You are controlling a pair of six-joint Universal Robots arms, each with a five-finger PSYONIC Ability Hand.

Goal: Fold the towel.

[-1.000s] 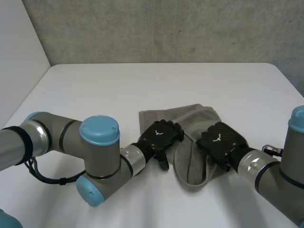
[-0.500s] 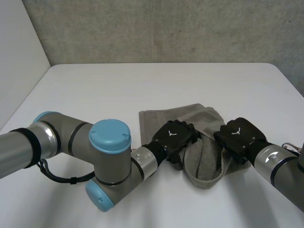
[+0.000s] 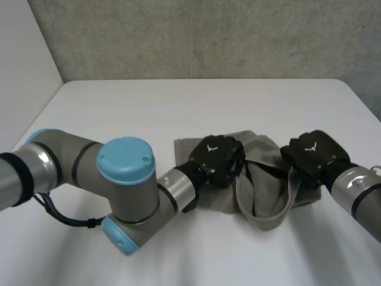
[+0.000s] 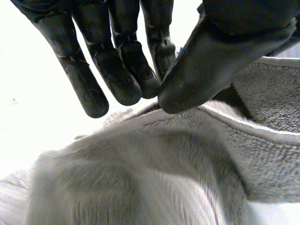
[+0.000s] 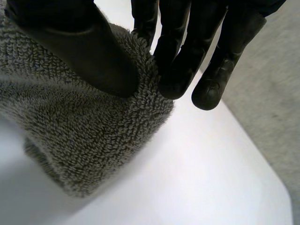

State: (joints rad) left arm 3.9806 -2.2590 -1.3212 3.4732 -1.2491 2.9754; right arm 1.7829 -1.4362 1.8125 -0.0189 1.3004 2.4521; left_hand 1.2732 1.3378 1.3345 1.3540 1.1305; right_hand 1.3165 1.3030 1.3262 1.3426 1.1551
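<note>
The grey towel [image 3: 265, 202] lies crumpled on the white table [image 3: 178, 107], its near edge raised and sagging in a loop between my two hands. My left hand [image 3: 215, 156] is at the left end of that raised edge. In the left wrist view its thumb [image 4: 206, 56] and fingers [image 4: 126, 79] meet at a fold of the towel [image 4: 164, 164]. My right hand [image 3: 312, 152] holds the right end. In the right wrist view its thumb [image 5: 75, 42] and fingers [image 5: 183, 65] pinch the towel [image 5: 84, 131], which hangs below them.
A concrete wall [image 3: 208, 36] runs along the table's far edge. Bare white table [image 5: 187, 178] lies beside and behind the towel. My left arm [image 3: 119, 196] stretches across the near left of the table.
Both hands have moved away from me and to the right, lifting the towel's near edge. The left hand's fingers have closed onto the towel.
</note>
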